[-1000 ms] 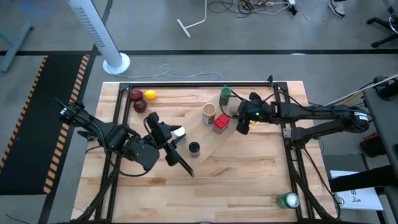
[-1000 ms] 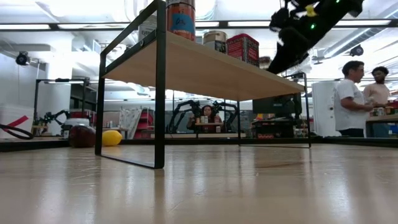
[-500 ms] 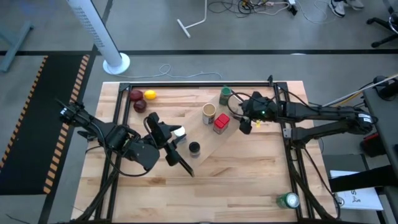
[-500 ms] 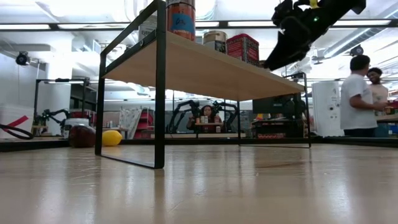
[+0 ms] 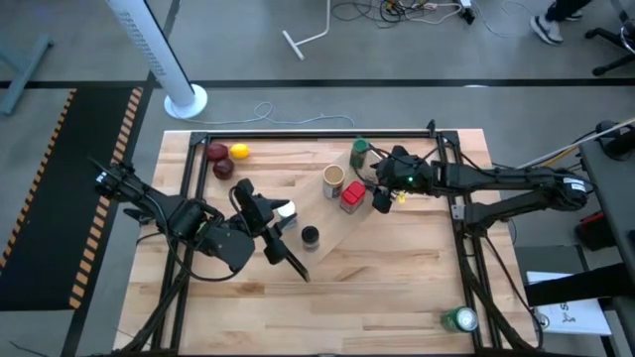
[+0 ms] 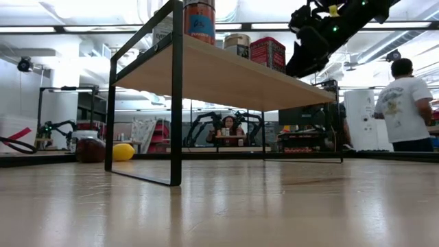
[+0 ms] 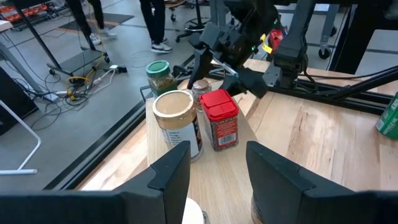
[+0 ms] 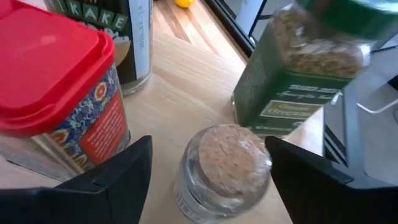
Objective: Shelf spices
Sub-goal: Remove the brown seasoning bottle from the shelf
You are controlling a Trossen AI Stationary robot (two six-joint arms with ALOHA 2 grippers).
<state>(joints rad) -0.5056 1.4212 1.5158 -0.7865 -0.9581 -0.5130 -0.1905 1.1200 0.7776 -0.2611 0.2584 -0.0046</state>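
Observation:
The shelf (image 5: pixel 345 236), a light-wood plank on black bars, stands slantwise mid-table. On it stand the green-lidded jar (image 5: pixel 358 152), tan cylinder (image 5: pixel 333 179), red box (image 5: pixel 352 195), white-capped jar (image 5: pixel 286 211) and black-capped jar (image 5: pixel 310 236). The tiny jar (image 8: pixel 225 163) stands on the plank between green jar (image 8: pixel 298 81) and red box (image 8: pixel 56 99). My right gripper (image 5: pixel 382 198) is open above it, one finger on each side, apart from it. My left gripper (image 5: pixel 274 224) hovers shut at the shelf's left end, holding nothing.
Red and yellow fruit (image 5: pixel 226 159) lie at the table's far left. A green-and-white can (image 5: pixel 459 319) stands near the right front corner. Black frame bars (image 5: pixel 453 213) run along the table's sides. A person (image 6: pixel 405 103) stands in the room beyond.
My right gripper has shifted a little toward the table's left, staying above the shelf's far right end. The jars on the shelf have kept their places.

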